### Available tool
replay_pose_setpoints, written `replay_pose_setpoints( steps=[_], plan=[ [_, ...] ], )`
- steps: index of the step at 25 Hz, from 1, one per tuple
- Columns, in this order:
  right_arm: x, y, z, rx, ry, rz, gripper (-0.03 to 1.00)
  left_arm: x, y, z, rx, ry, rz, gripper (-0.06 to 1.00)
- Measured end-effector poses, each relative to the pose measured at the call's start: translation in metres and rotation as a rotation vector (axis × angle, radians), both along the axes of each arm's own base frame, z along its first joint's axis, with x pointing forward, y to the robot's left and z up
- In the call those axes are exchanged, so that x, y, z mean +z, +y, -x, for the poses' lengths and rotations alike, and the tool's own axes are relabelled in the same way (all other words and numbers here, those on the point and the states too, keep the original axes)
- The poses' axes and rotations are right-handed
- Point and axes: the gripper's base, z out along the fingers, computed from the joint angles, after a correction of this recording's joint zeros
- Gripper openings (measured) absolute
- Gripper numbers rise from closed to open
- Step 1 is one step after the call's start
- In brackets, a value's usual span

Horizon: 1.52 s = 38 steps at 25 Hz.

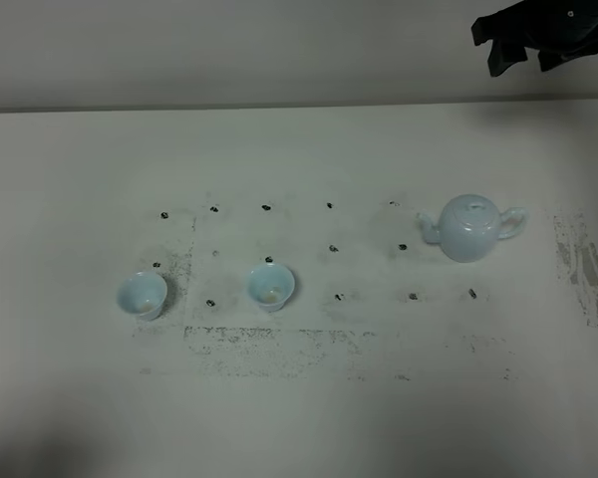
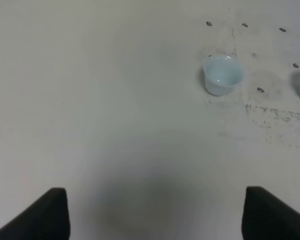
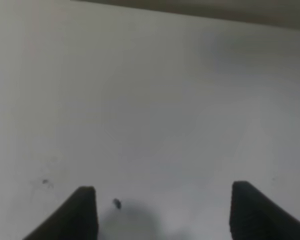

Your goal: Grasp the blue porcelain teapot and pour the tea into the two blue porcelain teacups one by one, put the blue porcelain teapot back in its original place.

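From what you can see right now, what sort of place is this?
Probably a robot test bench, not a tea room: a plain white table, worn and scuffed, small black marks set in a grid, and only a teapot and two teacups laid out.

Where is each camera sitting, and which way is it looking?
Exterior high: up high, looking down on table, teapot, left teacup, right teacup; only the right gripper shows.
Left wrist: on the left arm, looking past the open left gripper at the left teacup.
Right wrist: on the right arm, looking past open fingers at table.
Shared: the first two both show the left teacup.
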Motion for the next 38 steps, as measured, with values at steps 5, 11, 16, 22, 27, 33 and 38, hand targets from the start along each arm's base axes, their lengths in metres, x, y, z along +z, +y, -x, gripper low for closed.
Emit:
replay_pose_setpoints(
  steps=[5,11,16,22,27,33,38],
  plan=[
    [0.011,-0.006,0.043,0.007,0.074,0.046,0.54,0.000,0.000,0.000,0.000,0.000,0.000,0.67],
    [-0.008,-0.011,0.100,0.062,0.225,0.092,0.54,0.000,0.000,0.000,0.000,0.000,0.000,0.67],
    [-0.026,-0.013,0.129,0.077,0.326,0.098,0.54,0.000,0.000,0.000,0.000,0.000,0.000,0.67],
    [-0.031,-0.013,0.122,0.070,0.240,0.096,0.54,0.000,0.000,0.000,0.000,0.000,0.000,0.67],
    [-0.052,-0.012,0.101,0.045,0.166,0.088,0.54,0.000,0.000,0.000,0.000,0.000,0.000,0.67],
    [-0.087,-0.024,0.068,-0.024,0.135,0.072,0.54,0.000,0.000,0.000,-0.001,0.000,0.001,0.67],
    [-0.105,-0.036,0.056,-0.060,0.110,0.070,0.54,0.000,0.000,0.000,-0.001,0.000,0.001,0.67]
  ],
)
